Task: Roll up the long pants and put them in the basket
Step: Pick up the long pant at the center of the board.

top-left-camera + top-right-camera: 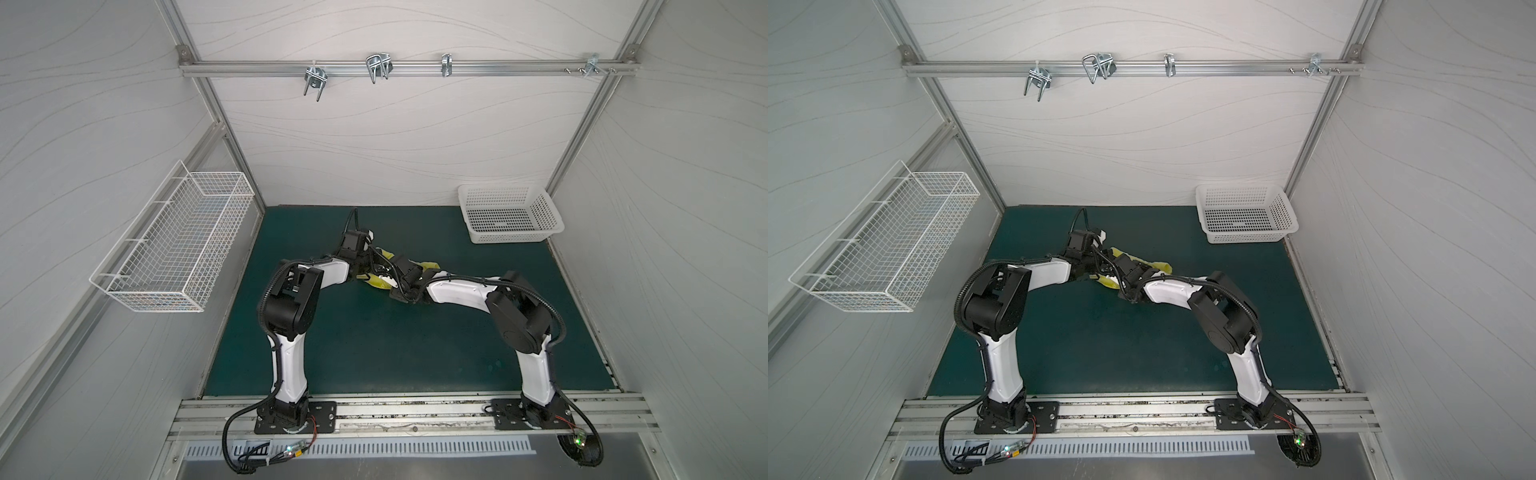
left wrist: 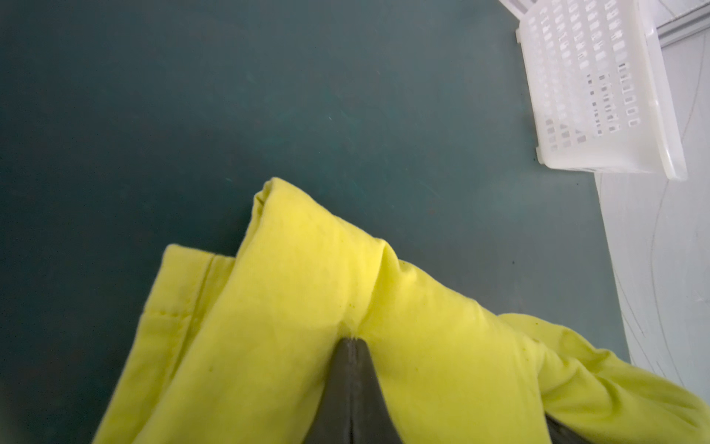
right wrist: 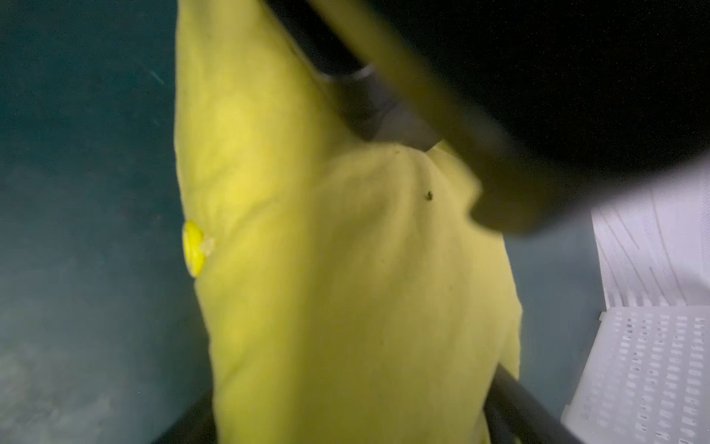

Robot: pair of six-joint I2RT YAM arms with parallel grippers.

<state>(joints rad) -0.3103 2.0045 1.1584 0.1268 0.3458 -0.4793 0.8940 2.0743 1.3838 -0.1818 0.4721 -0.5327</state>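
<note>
The dark green worktop (image 1: 374,353), matte and faintly scuffed, is the largest surface. A white wire basket (image 1: 174,245) hangs at the left. A smaller white plastic basket (image 1: 511,216), perforated all over, sits in the far right corner.

Near the worktop's middle, well apart from that plastic basket, lie the long pants (image 1: 429,264). They are gathered into a compact, soft bundle of thin yellow-green cloth. In both top views the long pants (image 1: 1162,266) are mostly hidden under the two wrists.

The left jaws are pressed fully together and pinch a small pucker of the long pants (image 2: 288,307) at their tips. The right jaws stand apart, one on each side of the long pants (image 3: 345,288); whether they squeeze the bundle I cannot tell.

A stitched hem (image 2: 165,313) shows along one edge, and a tiny dark speck (image 3: 428,197) dots the fabric.
</note>
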